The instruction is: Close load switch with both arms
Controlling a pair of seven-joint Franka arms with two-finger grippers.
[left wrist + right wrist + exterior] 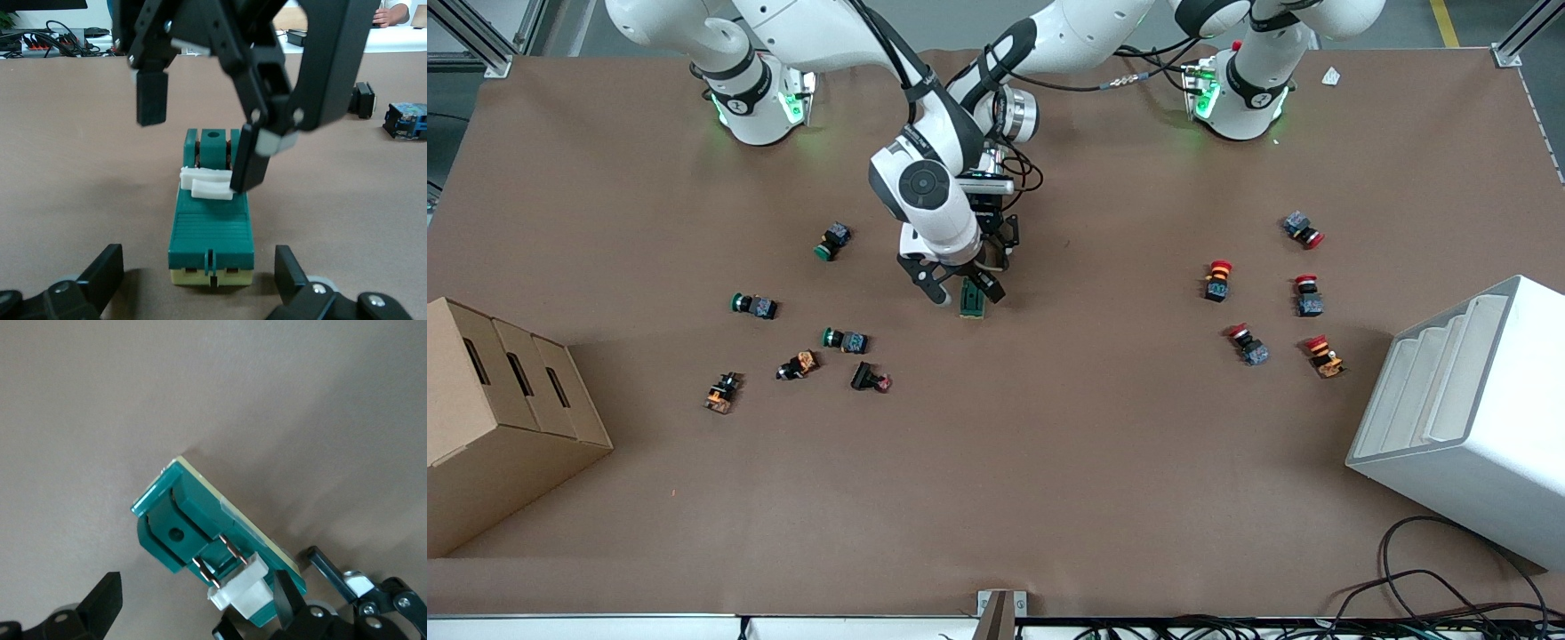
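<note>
The load switch (pixel 972 300) (pixel 212 227) (pixel 180 520) is a dark green block on a cream base with a white lever (pixel 207 183) (pixel 247 590), and it lies on the brown table mid-way between the arms. My left gripper (pixel 992 260) (pixel 199 267) is open, low over the table, with its fingers (pixel 107 270) on either side of the switch's cream end and a gap on each side. My right gripper (pixel 960 289) (pixel 200 133) (pixel 197 593) is open above the lever end. One of its fingers (pixel 248 160) rests against the white lever; the other hangs free.
Green push-buttons (pixel 754 306) and other small parts lie toward the right arm's end, beside a cardboard box (pixel 498 418). Red push-buttons (pixel 1217 280) lie toward the left arm's end, beside a white bin (pixel 1467 418). Cables (pixel 1432 587) trail at the table edge nearest the front camera.
</note>
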